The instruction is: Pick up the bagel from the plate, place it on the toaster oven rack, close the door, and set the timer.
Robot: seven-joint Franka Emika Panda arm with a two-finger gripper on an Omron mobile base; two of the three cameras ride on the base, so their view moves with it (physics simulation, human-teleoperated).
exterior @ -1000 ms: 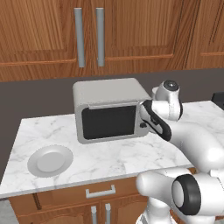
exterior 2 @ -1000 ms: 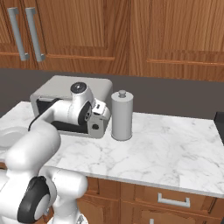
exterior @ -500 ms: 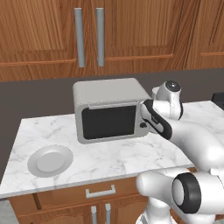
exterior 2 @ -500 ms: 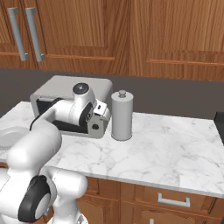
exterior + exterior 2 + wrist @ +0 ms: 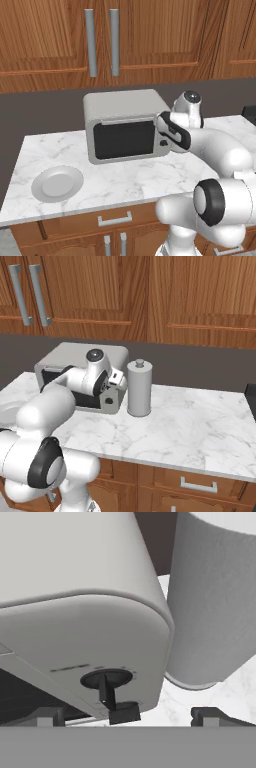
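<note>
Toaster oven (image 5: 125, 127) served as landmark: the gripper (image 5: 125, 714), jaws spread wide and holding nothing, stood at its front right corner, close to the dark timer knob (image 5: 106, 680). Its door (image 5: 125, 139) was closed. The plate (image 5: 57, 183) lay bare, front-left of it.

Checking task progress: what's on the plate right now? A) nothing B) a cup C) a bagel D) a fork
A: in the left base view the plate sits bare on the marble counter, left of the toaster oven, whose door is shut.
</note>
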